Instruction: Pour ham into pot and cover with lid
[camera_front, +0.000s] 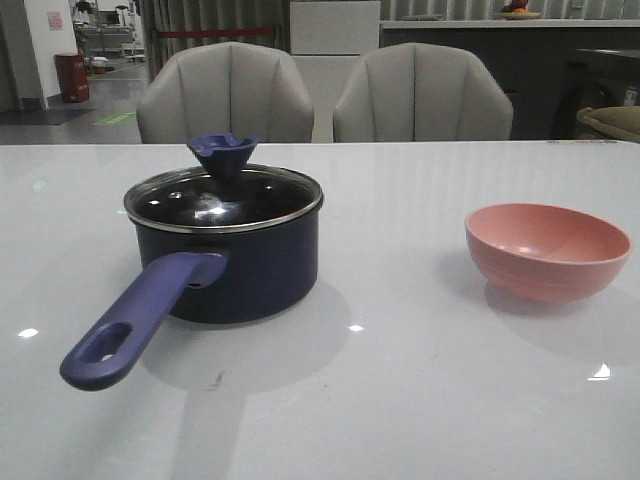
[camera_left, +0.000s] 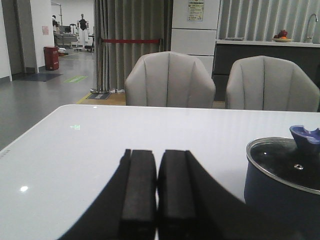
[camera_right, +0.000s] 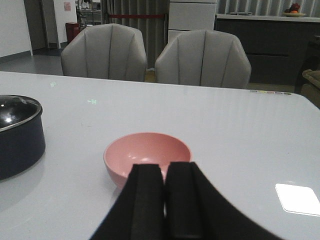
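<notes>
Lid (camera_front: 223, 195) sits on the pot (camera_front: 230, 270); no readable writing shows.

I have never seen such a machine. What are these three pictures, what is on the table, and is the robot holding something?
It is a robot with two arms, each ending in a two-fingered gripper. One picture looks forward over the white table. The other two come from cameras on the wrists: the black shapes are the left gripper and the right gripper, both shut and holding nothing. On the table stand a dark blue pot with a long handle, already covered by its glass lid, and a pink bowl that looks empty. No ham is visible; the dark lid hides what is in the pot. Behind are two grey chairs.
</notes>
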